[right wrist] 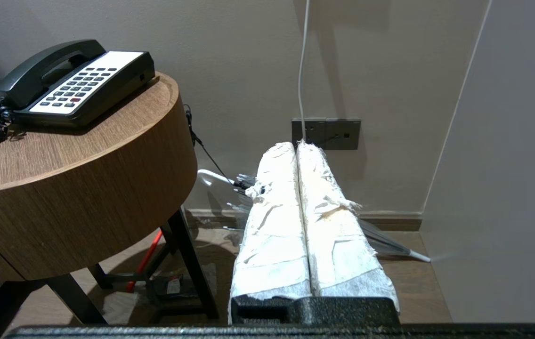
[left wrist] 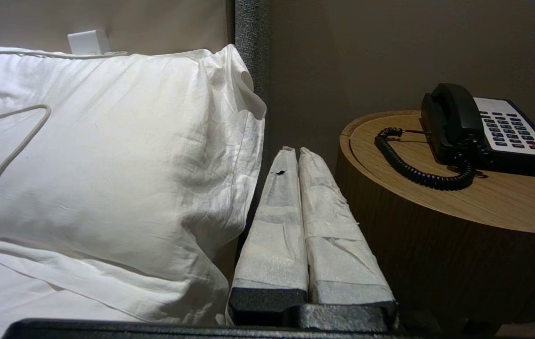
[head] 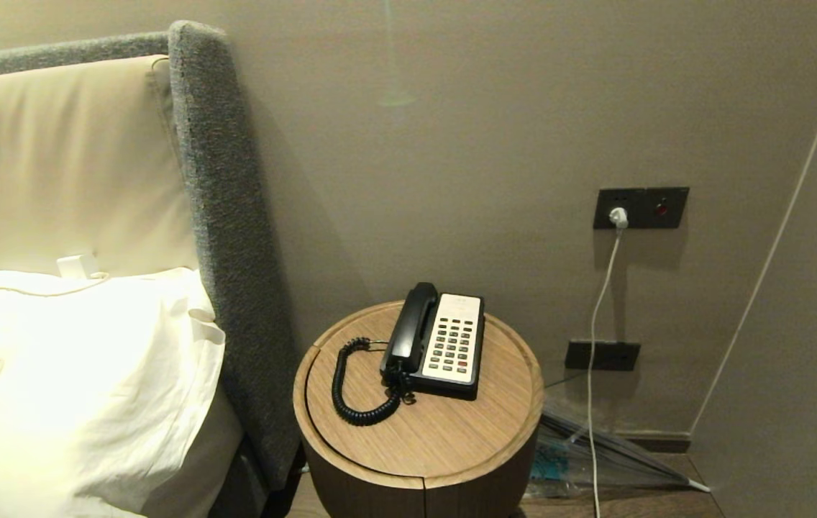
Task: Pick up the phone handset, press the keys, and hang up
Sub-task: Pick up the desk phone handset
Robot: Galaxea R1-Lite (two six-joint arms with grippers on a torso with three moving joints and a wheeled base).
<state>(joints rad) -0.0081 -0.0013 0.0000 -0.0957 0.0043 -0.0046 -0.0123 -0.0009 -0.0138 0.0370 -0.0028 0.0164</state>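
Nothing of the task is begun: the phone handset (head: 408, 325) lies seated in its cradle along the left side of the phone base (head: 452, 374), which stands toward the back of the round wooden bench (head: 444, 439), a little right of its middle. The keys (head: 452, 341) sit in the white faceplate just right of the handset, facing up and unobstructed. The coiled cord (head: 351, 388) loops out from the handset's near end over the bench's left part, short of the left edge. Neither arm shows in the head view. The left pincer (left wrist: 294, 153) hangs low, between the pillow (left wrist: 107, 155) on the bed and the bench's side wall, a little above the level of the bench top, its two wrapped fingers pressed together and holding nothing. The right pincer (right wrist: 297, 147) hangs low off the bench's right side, pointing toward the wall outlet (right wrist: 326, 133) near the floor, its fingers likewise pressed together and empty. The step in hand appears to be the approach before the pick-up. The next move likely calls for one arm to move over the bench top, spread its fingers and come down across the handset's slim middle section, clear of the cord loop; judging from its position, the left arm is the nearer to the handset's side.
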